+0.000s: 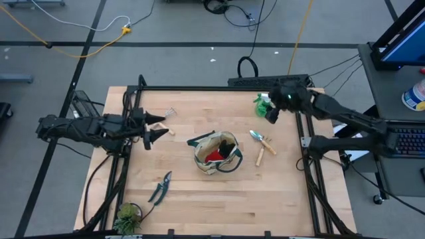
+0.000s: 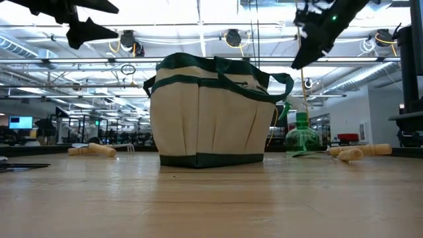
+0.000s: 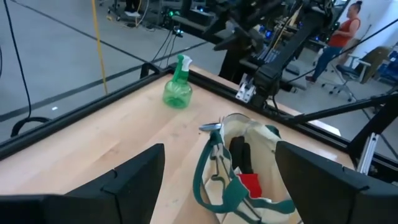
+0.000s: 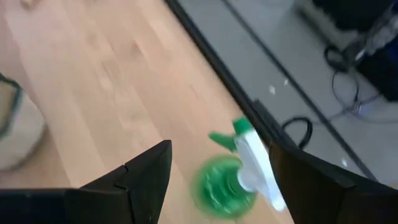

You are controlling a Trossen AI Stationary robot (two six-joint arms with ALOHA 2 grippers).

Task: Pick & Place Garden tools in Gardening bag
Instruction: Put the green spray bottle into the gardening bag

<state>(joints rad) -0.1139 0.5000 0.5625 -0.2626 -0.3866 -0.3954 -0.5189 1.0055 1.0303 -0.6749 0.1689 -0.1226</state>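
Observation:
The beige gardening bag (image 1: 216, 154) with green trim stands upright on its base at the table's middle, a red-and-black glove (image 3: 252, 185) inside it. My left gripper (image 1: 156, 131) is open and empty, raised left of the bag, over a wooden-handled fork (image 1: 163, 121). My right gripper (image 1: 271, 113) is open and empty, raised above the green spray bottle (image 4: 239, 174), which stands at the far right (image 1: 261, 103). A wooden-handled trowel lies right of the bag. Dark-handled pruning shears (image 1: 159, 187) lie at the near left.
A small leafy plant (image 1: 127, 218) sits at the table's near left corner. A black frame rail (image 1: 219, 87) runs along the far edge. Bare wood shows between the bag and the near edge (image 1: 226, 206). A person (image 3: 341, 34) stands in the room beyond.

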